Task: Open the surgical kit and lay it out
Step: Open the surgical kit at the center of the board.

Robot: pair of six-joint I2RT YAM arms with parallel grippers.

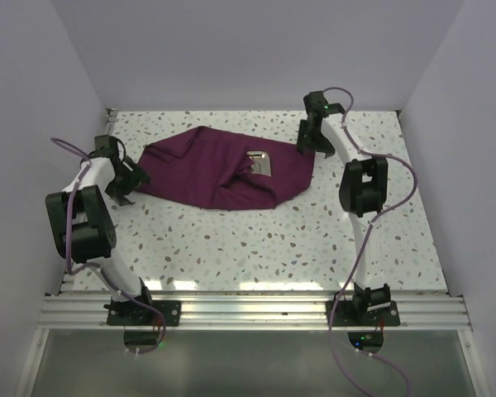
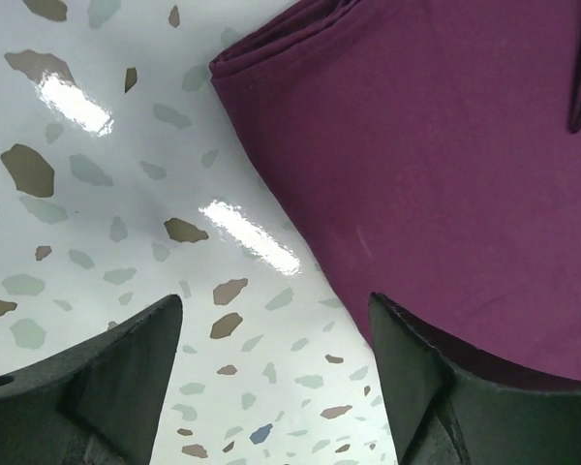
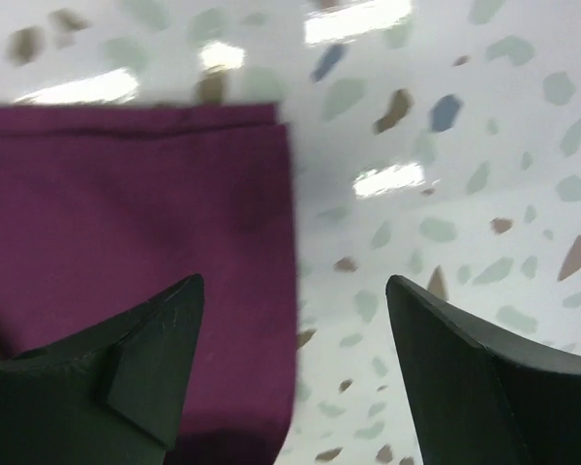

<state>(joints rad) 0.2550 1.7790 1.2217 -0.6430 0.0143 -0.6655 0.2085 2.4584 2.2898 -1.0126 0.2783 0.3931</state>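
The surgical kit's maroon cloth wrap (image 1: 223, 174) lies spread and rumpled across the back middle of the table. A small shiny steel tray (image 1: 260, 161) peeks out of its folds, partly covered. My left gripper (image 1: 126, 192) hovers at the cloth's left corner, open, with bare table between its fingers and the cloth (image 2: 436, 165) under the right finger (image 2: 436, 387). My right gripper (image 1: 307, 147) stands open over the cloth's right edge (image 3: 136, 203), holding nothing. The instruments are hidden.
The speckled white tabletop (image 1: 264, 248) stretches in front of the cloth. White walls close in on three sides. An aluminium rail (image 1: 248, 310) with both arm bases runs along the near edge.
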